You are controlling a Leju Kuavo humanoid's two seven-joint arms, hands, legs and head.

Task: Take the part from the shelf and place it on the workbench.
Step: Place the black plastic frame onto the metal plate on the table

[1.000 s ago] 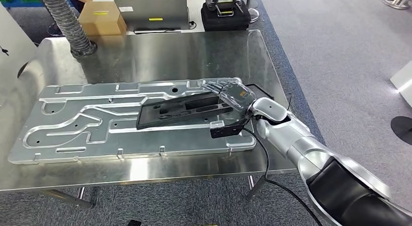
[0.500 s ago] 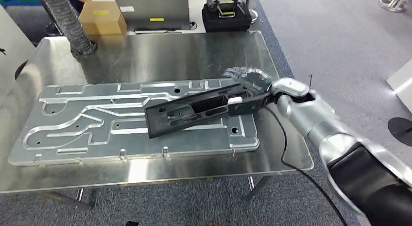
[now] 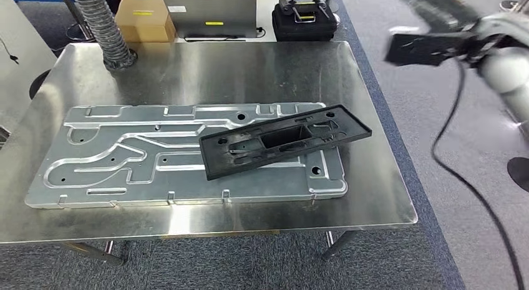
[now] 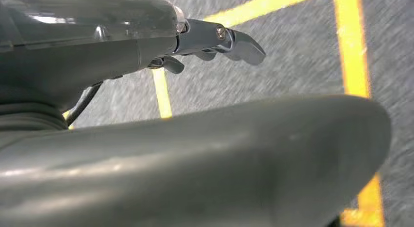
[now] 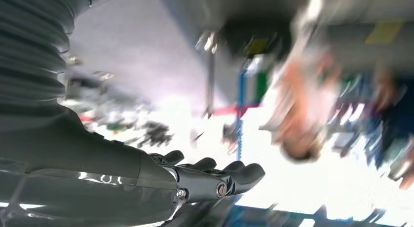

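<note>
Part lying released on the workbench, right hand lifted away

The black part point(image 3: 286, 140) is lying flat and slanted on the grooved aluminium plate point(image 3: 125, 156), toward the right edge of the steel workbench point(image 3: 206, 68), its far end overhanging the plate's right end. The right hand point(image 5: 215, 180) is holding nothing; in the right wrist view its fingers point(image 5: 244, 173) are stretching out nearly straight, close together. In the head view that arm's wrist point(image 3: 436, 34) is blurring above the floor beyond the workbench's far right corner, well apart from the part. Half a second ago the hand was gripping the part's right end at the plate. The left hand point(image 4: 215, 41) is hanging over the floor, fingers slightly curled around nothing.
</note>
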